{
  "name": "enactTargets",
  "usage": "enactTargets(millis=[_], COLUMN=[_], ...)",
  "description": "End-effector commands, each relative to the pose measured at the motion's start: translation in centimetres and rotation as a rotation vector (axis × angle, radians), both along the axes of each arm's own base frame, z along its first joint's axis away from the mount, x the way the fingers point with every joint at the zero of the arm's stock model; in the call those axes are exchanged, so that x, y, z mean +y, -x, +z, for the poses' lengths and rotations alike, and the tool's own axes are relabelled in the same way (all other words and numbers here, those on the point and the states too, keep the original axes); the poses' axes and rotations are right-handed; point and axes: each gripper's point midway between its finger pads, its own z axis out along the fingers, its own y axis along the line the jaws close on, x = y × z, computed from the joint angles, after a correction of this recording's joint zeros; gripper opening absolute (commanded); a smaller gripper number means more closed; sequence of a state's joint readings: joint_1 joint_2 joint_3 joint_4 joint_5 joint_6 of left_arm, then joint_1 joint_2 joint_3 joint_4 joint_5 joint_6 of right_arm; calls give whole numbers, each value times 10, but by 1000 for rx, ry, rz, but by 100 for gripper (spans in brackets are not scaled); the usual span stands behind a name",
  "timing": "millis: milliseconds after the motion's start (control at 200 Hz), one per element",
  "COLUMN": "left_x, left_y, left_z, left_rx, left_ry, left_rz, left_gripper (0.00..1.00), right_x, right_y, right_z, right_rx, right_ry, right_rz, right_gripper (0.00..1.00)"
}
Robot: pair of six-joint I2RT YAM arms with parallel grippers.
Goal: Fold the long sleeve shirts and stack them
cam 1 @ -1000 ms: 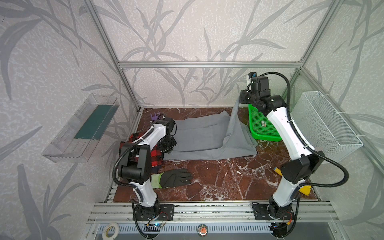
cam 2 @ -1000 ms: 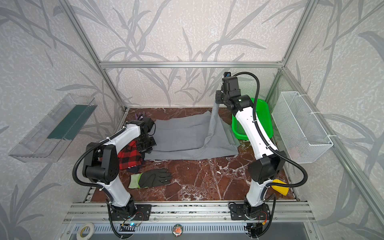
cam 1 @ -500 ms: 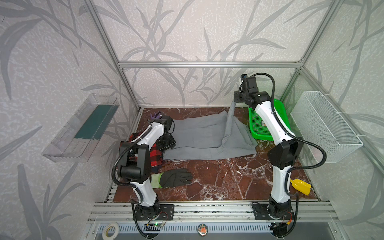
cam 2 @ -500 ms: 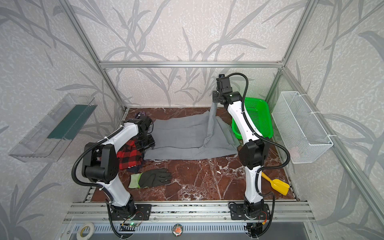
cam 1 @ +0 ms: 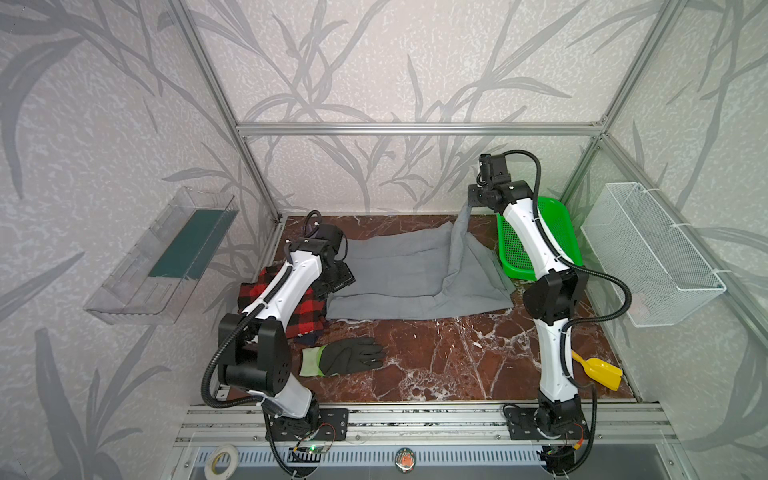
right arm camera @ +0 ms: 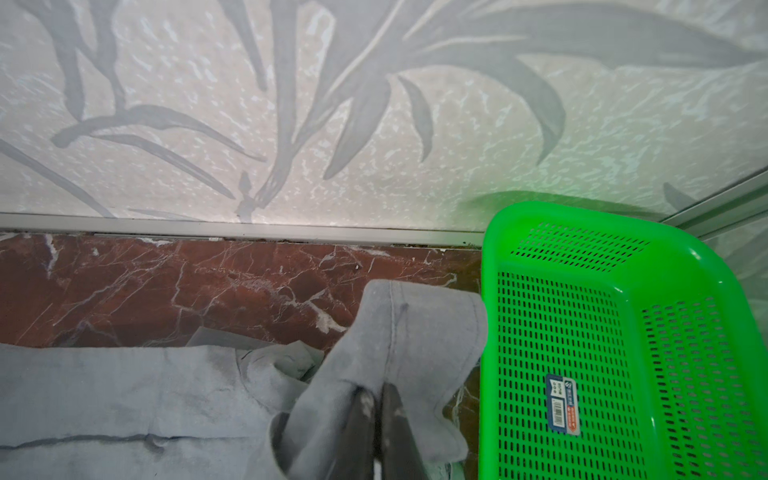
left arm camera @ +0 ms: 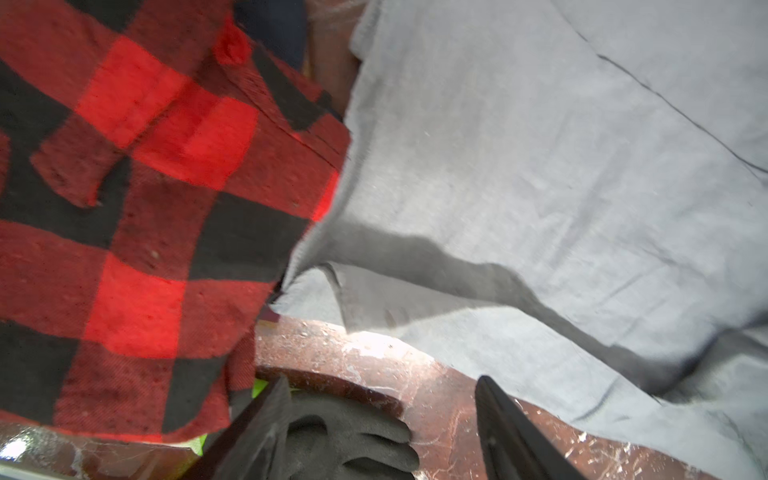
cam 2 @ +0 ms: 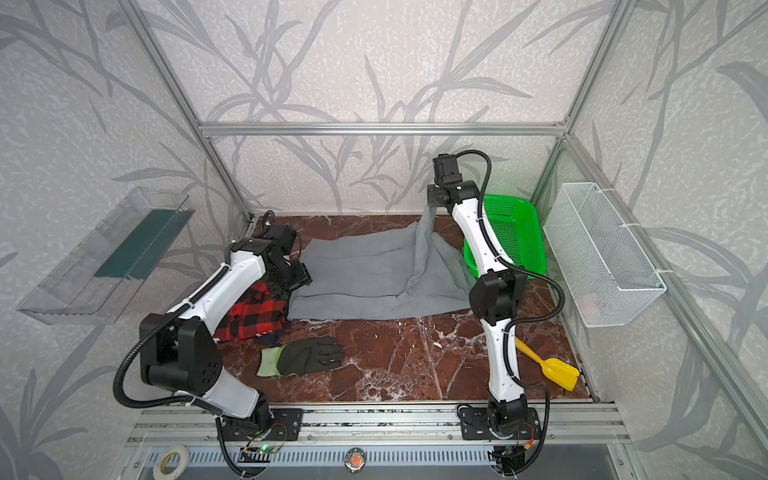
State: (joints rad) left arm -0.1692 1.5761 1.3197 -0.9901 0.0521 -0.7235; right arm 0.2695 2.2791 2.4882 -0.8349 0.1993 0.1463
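Inventory of what I see around my fingers, by kind. Shirts, two: grey shirt [cam 1: 407, 266], one; plaid shirt [cam 1: 309, 313], one; black glove [cam 1: 353, 355], one; baskets, two: green basket [cam 1: 561, 237], one; white wire basket [cam 1: 648, 253], one; clear wall bin [cam 1: 166, 257], one; yellow scoop [cam 1: 600, 370], one; tape roll [cam 1: 223, 457], one; my arms, two: left arm [cam 1: 286, 286]; right arm [cam 1: 536, 245].

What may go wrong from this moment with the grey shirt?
1. The right pincer holds a raised corner of the grey shirt beside the green basket; dropped here, it may land on the rim or bunch up.
2. The open left pincer sits where grey meets the plaid shirt; closing there may catch both.
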Motion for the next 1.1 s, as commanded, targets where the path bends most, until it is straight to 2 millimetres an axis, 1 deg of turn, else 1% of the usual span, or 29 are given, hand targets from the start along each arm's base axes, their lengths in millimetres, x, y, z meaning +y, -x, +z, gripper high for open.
enactTargets(millis=[0,25,100,145,195,245,305,340,350,410,490,590,650,730,795,805,1040,1095], left_x=[-8,-9,-14,-18,-24,-30,-38,-42,-43,-49,-54,-61,-64,-67,-68,-68,-70,-71], left_y=[4,5,6,7,8,9,10,11,11,11,12,13,14,15,14,15,15,15], left_z=[-2,-3,-5,-7,-9,-11,-14,-17,-18,-23,-28,-33,-35,-37,-37,-37,-38,-40], left_rx=[-9,-8,-9,-10,-7,-10,-13,-11,-13,-10,-7,-5,-2,-2,-6,-6,-6,-3], left_ry=[-2,-1,8,15,28,37,42,50,53,64,72,78,78,73,74,73,58,53], left_rz=[-1,-6,-14,-19,-27,-39,-52,-57,-59,-67,-75,-92,-102,-110,-114,-115,-127,-129], left_gripper=[72,72,72,72,72,72,73,73,73,73,73,73,73,73,73,73,72,72], right_x=[2,2,2,-2,-5,-12,-16,-20,-20,-25,-28,-39,-46,-55,-60,-61,-78,-82], right_y=[12,13,16,19,22,27,31,31,31,31,33,32,28,26,24,23,8,7], right_z=[-3,-7,-13,-16,-17,-16,-17,-25,-24,-41,-53,-66,-80,-96,-104,-107,-138,-142], right_rx=[64,79,106,127,141,156,168,180,178,217,256,279,294,332,336,339,369,378], right_ry=[-32,-36,-35,-25,-25,-42,-68,-83,-86,-119,-153,-147,-161,-173,-169,-171,-214,-208], right_rz=[9,6,7,-11,-25,-71,-81,-87,-88,-102,-106,-145,-169,-187,-200,-204,-243,-249], right_gripper=[28,34,40,45,47,48,49,49,49,47,46,44,43,42,42,42,42,42])
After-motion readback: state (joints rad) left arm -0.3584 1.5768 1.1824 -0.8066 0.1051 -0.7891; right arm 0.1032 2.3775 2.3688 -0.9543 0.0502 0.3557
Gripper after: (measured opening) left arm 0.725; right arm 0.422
